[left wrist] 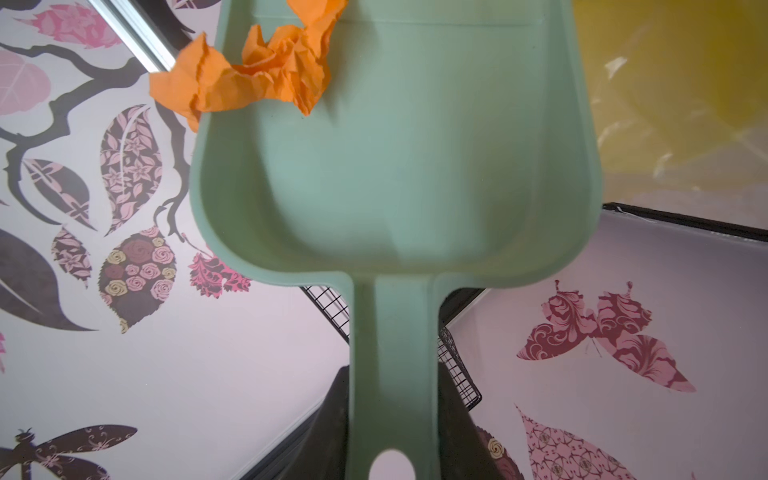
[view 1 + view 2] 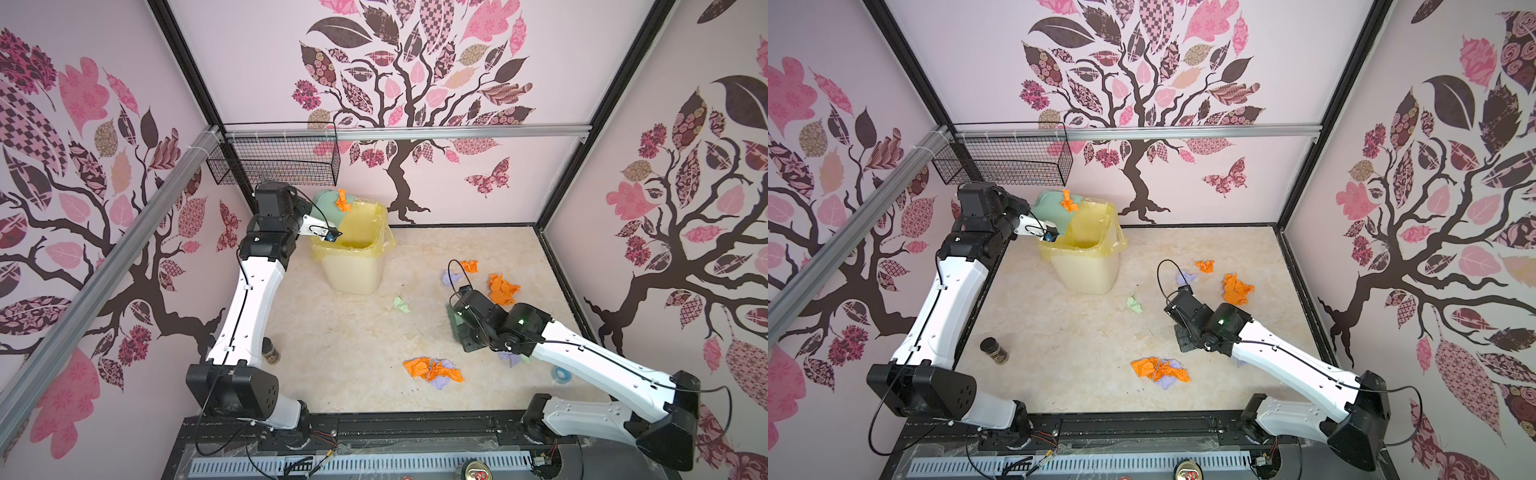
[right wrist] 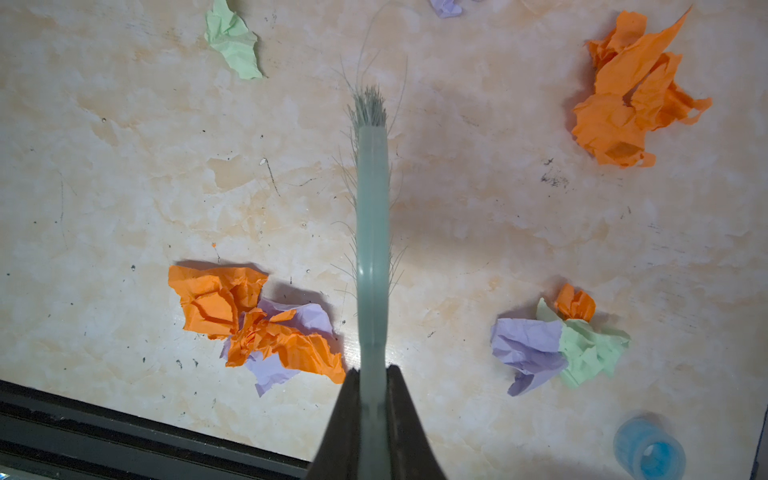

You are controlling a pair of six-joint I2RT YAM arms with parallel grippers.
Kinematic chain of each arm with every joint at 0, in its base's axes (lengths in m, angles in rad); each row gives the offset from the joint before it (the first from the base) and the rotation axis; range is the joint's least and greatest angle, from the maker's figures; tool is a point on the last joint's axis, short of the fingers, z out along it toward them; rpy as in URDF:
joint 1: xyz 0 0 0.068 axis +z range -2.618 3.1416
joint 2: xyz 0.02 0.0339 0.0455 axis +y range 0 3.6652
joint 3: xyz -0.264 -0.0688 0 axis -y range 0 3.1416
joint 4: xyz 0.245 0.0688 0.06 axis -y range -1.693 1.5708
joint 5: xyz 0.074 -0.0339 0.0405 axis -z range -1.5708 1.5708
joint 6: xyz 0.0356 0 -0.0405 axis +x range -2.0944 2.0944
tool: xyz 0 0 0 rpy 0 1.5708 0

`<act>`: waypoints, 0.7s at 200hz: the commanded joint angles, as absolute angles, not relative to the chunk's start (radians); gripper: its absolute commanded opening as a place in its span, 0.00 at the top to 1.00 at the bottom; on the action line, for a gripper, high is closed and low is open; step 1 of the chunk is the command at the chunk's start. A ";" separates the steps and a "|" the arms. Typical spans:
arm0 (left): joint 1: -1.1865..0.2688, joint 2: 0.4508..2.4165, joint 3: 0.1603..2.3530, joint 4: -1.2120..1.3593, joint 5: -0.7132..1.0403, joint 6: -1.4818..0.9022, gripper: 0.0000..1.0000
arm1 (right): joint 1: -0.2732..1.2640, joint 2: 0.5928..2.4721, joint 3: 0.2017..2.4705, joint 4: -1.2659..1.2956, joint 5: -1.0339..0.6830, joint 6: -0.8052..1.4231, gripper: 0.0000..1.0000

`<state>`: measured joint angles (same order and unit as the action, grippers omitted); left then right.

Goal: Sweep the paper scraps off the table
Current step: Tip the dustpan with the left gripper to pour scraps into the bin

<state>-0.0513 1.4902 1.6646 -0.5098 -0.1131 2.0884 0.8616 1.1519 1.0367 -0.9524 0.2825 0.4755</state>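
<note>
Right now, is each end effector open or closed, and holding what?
Left end effector: closed on the dustpan handle.
Right end effector: closed on the brush handle.

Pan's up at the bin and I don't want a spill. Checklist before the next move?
1. Grip of left claw on dustpan handle: ok.
2. Dustpan emptied: not ok, an orange scrap hangs on its side rim.
3. That scrap above the bin opening: cannot tell.
4. Grip of right claw on brush: ok.
5. table swept: not ok, scraps lie on it.
</note>
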 commanded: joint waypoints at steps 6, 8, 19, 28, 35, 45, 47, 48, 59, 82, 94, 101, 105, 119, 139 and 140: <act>-0.051 1.491 1.679 -0.458 -0.097 2.196 1.00 | 0.860 1.102 1.028 -0.959 0.288 0.493 1.00; -0.052 1.490 1.680 -0.458 -0.096 2.196 1.00 | 0.860 1.102 1.027 -0.959 0.290 0.493 1.00; -0.053 1.485 1.673 -0.458 -0.089 2.205 1.00 | 0.860 1.099 1.023 -0.959 0.290 0.492 1.00; -0.053 1.479 1.663 -0.453 -0.087 2.213 1.00 | 0.859 1.097 1.020 -0.958 0.290 0.492 1.00; -0.053 1.474 1.657 -0.452 -0.084 2.216 1.00 | 0.860 1.097 1.020 -0.957 0.290 0.492 1.00; -0.053 1.471 1.653 -0.452 -0.085 2.224 1.00 | 0.860 1.098 1.020 -0.957 0.290 0.491 1.00; -0.054 1.470 1.652 -0.452 -0.086 2.227 1.00 | 0.860 1.098 1.021 -0.957 0.290 0.491 1.00; -0.054 1.470 1.653 -0.452 -0.087 2.229 1.00 | 0.860 1.098 1.021 -0.958 0.290 0.491 1.00; -0.054 1.464 1.649 -0.466 -0.088 2.250 1.00 | 0.860 1.100 1.026 -0.960 0.290 0.489 1.00; -0.052 1.460 1.658 -0.468 -0.076 2.312 1.00 | 0.860 1.104 1.037 -0.966 0.292 0.487 1.00; -0.052 1.472 1.683 -0.486 -0.068 2.344 1.00 | 0.859 1.104 1.037 -0.964 0.292 0.489 1.00; -0.052 1.478 1.697 -0.492 -0.065 2.365 1.00 | 0.860 1.104 1.035 -0.960 0.289 0.492 1.00; -0.051 1.481 1.703 -0.496 -0.060 2.378 1.00 | 0.859 1.104 1.033 -0.955 0.287 0.492 1.00; -0.052 1.487 1.720 -0.508 -0.037 2.420 1.00 | 0.860 1.103 1.021 -0.941 0.280 0.495 1.00; -0.054 1.489 1.729 -0.494 0.020 2.479 1.00 | 0.859 1.103 1.002 -0.924 0.272 0.499 1.00; -0.055 1.489 1.728 -0.493 0.024 2.481 1.00 | 0.860 1.103 1.001 -0.924 0.272 0.500 1.00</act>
<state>-0.0513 1.4891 1.6680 -0.5034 -0.0551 2.0953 0.8616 1.1213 1.0134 -0.9459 0.2783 0.4789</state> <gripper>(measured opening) 0.262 0.120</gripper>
